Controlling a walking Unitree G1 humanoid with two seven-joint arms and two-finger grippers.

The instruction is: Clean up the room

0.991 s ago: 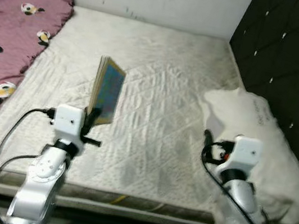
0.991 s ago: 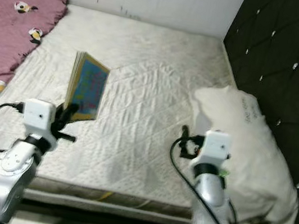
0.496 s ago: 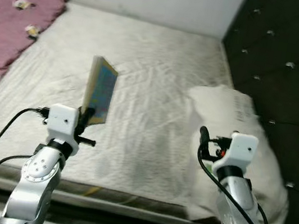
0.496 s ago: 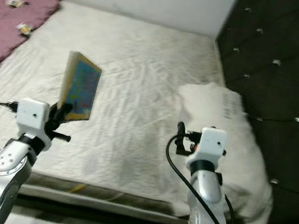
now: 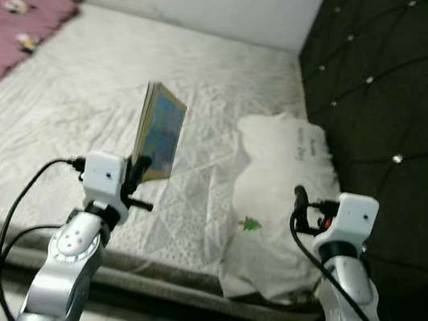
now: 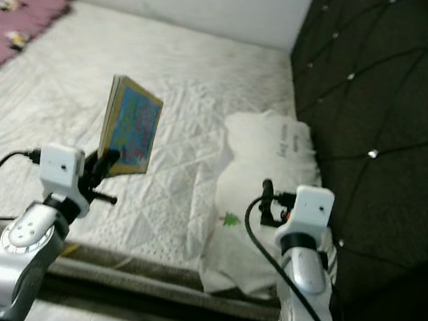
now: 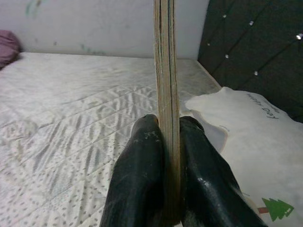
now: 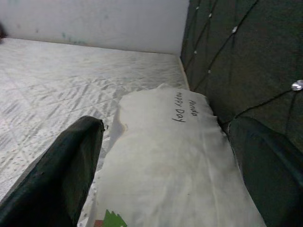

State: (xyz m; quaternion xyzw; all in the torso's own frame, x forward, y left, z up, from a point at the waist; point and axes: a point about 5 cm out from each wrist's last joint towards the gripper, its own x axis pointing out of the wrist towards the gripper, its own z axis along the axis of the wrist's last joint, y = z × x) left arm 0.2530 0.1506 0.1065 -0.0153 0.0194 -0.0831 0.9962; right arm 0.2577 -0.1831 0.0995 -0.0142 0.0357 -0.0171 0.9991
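We are reading one piece of writing, on the white pillow [image 8: 180, 156] lying on the bed [image 8: 52, 90] beside the dark headboard [image 8: 236, 52]: handwritten-style dark letters that look like "Happy Day" are showing in the right wrist view, with a small green tree picture lower on the same pillow. The book [image 5: 160, 133] cover is showing colours, but we are not making out any words on it.
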